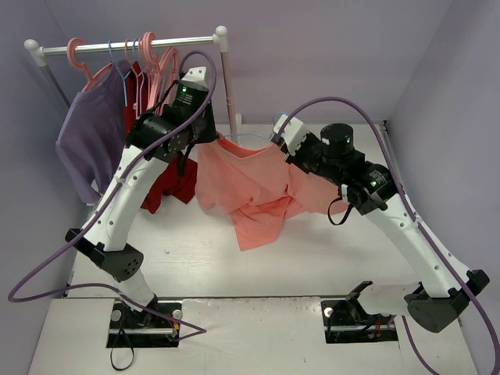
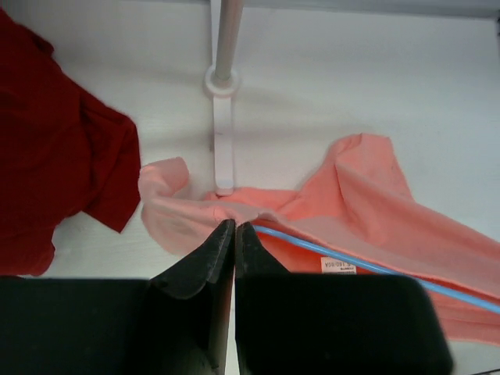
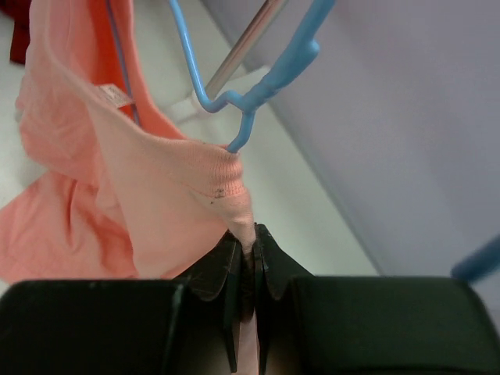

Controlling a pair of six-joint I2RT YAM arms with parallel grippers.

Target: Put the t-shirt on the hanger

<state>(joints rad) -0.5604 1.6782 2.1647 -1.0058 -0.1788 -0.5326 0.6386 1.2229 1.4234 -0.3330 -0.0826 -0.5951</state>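
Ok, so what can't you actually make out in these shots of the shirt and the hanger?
- Right wrist view: the hanger runs off the upper edge, so its full shape is unseen. A blue shape at the right edge is too blurred to identify.
- Top view: the t-shirt and the right gripper cover parts of the hanger.
- Left wrist view: the print on the t-shirt's label is too small to read.

Coral-pink t-shirt (image 1: 250, 191) hangs stretched above the tabletop (image 1: 312, 258), hem drooping; thin light-blue hanger (image 3: 297, 55) threaded inside, neck poking from the collar
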